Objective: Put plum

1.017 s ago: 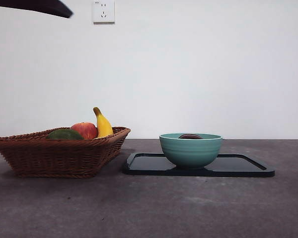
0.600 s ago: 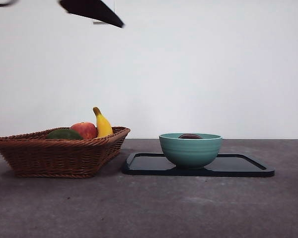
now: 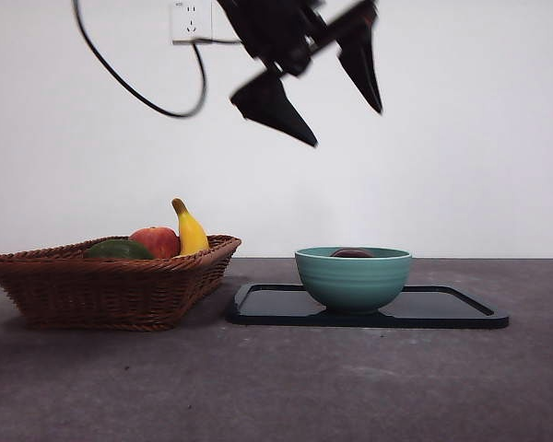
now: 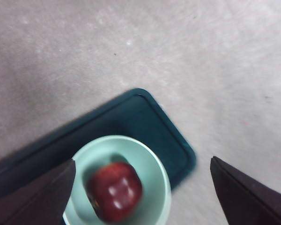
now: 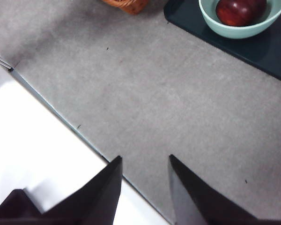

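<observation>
My left claw hangs spread and empty high above the plum, which sits below in the green bowl; a good pick means descending straight, jaws straddling the fruit, clear of the rim

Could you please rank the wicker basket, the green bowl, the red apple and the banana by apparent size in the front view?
1. wicker basket
2. green bowl
3. red apple and banana: both partly hidden by the basket rim, too alike to rank.
</observation>
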Robot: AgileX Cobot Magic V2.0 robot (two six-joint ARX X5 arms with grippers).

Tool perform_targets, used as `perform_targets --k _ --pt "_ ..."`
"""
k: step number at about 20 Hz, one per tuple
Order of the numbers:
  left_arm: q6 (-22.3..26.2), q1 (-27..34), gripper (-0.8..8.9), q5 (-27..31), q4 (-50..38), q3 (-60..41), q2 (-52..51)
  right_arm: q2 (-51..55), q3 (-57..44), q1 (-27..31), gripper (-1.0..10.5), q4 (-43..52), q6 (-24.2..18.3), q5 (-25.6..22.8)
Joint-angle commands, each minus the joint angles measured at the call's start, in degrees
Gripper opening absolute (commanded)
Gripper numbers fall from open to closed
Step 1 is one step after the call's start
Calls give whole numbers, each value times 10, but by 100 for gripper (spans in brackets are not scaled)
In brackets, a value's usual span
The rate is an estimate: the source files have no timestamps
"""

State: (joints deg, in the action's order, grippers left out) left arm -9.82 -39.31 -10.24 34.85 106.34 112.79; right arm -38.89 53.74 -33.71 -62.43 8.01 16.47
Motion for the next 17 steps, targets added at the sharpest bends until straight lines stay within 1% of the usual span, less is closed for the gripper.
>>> perform_targets --k 1,5,7,9,11,17 --pt "-1 -12 464 14 13 47 52 16 2 -4 159 -11 12 0" --pt "1 -25 464 48 35 75 112 54 2 -4 159 -25 24 0" --pt "1 -30 464 50 35 75 131 68 2 -4 159 -26 31 0" --pt "1 -36 464 64 38 75 148 73 2 -4 159 -31 34 0" --pt "4 -41 464 79 46 75 160 74 2 -4 159 -39 33 0" --pt "6 -49 463 92 49 75 176 76 2 -4 159 -39 33 0"
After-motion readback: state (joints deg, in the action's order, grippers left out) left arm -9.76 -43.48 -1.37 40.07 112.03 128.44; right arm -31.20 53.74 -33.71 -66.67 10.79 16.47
